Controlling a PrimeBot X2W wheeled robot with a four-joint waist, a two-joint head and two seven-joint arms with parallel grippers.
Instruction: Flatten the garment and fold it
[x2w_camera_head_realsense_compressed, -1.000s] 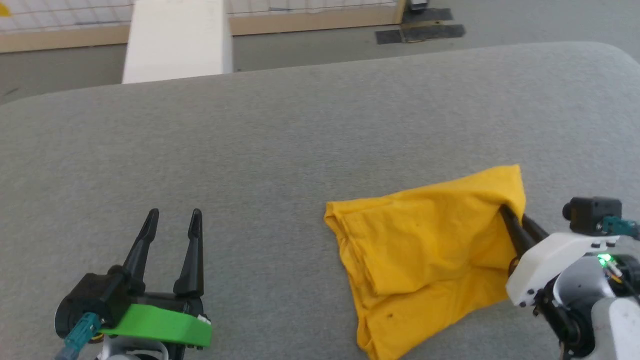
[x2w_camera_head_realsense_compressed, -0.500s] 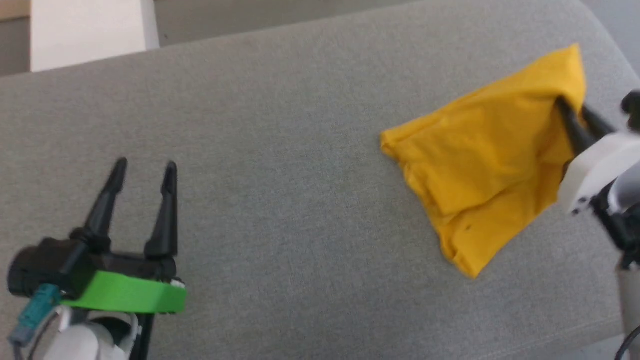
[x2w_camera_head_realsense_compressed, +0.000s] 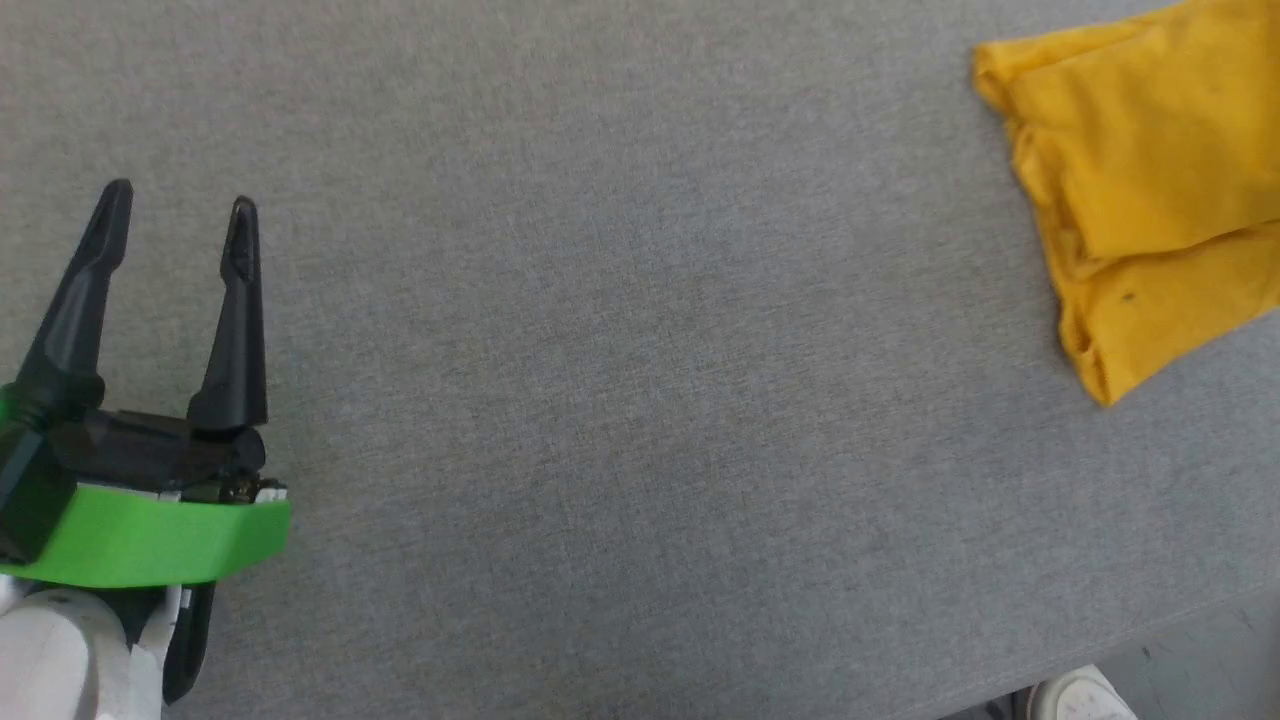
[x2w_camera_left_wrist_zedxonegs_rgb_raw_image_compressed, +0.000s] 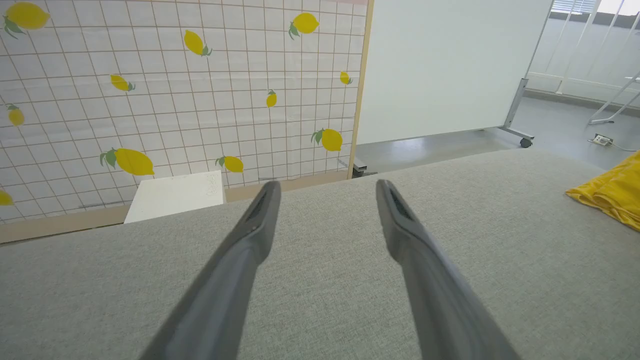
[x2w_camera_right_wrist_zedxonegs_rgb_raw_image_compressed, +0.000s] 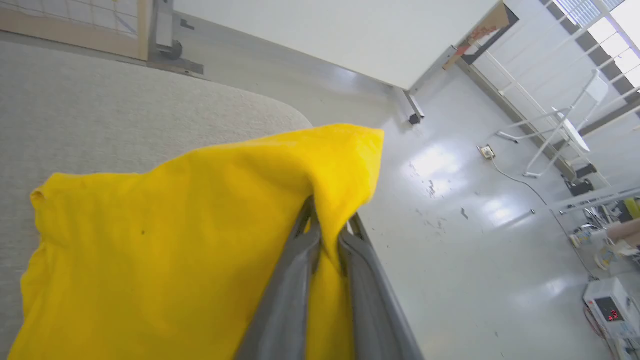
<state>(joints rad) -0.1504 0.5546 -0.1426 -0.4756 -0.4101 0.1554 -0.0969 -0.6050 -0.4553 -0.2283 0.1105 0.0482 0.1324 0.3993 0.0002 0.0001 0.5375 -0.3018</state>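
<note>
One mustard-yellow cotton garment (x2w_camera_head_realsense_compressed: 1150, 170) is in play, bunched into a rough folded bundle near the right end of one grey fabric-covered table (x2w_camera_head_realsense_compressed: 600, 400). In the head view it sits at the upper right and runs off the picture's edge, with at least two layers showing along its near side. From the left wrist view a single yellow corner of it (x2w_camera_left_wrist_zedxonegs_rgb_raw_image_compressed: 612, 200) shows at the far right, resting on the grey surface (x2w_camera_left_wrist_zedxonegs_rgb_raw_image_compressed: 320, 300).

Two grippers are at work. The left gripper (x2w_camera_head_realsense_compressed: 180, 198), black with a green band at its base, hovers over bare table at the lower left of the head view, well apart from the cloth. Its two long dark fingers (x2w_camera_left_wrist_zedxonegs_rgb_raw_image_compressed: 255, 235) stand wide apart with nothing between them.

The right gripper (x2w_camera_right_wrist_zedxonegs_rgb_raw_image_compressed: 329, 222) has its two fingers pressed close together, pinching a fold at one end of the yellow cloth (x2w_camera_right_wrist_zedxonegs_rgb_raw_image_compressed: 175, 240). That end drapes over the fingertips near the table's rounded corner, while the rest spreads out over the grey surface (x2w_camera_right_wrist_zedxonegs_rgb_raw_image_compressed: 100, 115).

Beyond the table stand one white-tiled wall panel printed with yellow lemons (x2w_camera_left_wrist_zedxonegs_rgb_raw_image_compressed: 175, 90), one white block (x2w_camera_left_wrist_zedxonegs_rgb_raw_image_compressed: 175, 195) at its foot, and one white board on castors (x2w_camera_left_wrist_zedxonegs_rgb_raw_image_compressed: 440, 65).
</note>
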